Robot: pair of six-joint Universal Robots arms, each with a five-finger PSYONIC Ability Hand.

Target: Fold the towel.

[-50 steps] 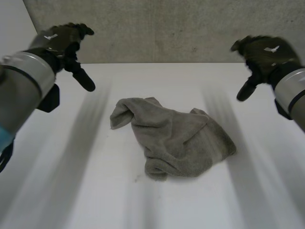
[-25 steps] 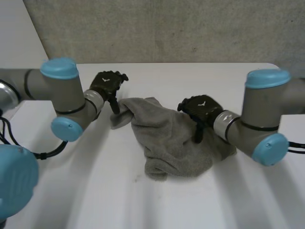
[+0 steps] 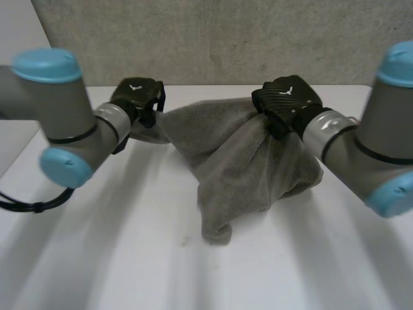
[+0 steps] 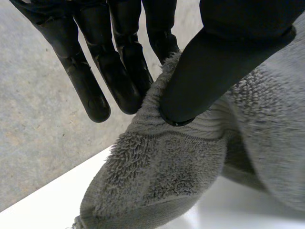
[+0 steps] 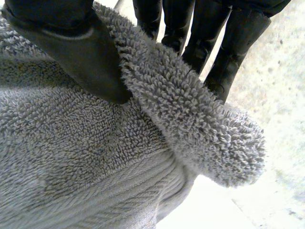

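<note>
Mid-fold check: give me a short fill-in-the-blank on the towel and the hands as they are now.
1. The towel is ____ in colour.
2. Counting the left hand and the right hand, the number of hands pinching the towel is ____.
3. The towel's lowest end rests on the white ____.
Missing words: grey; two; table.
</note>
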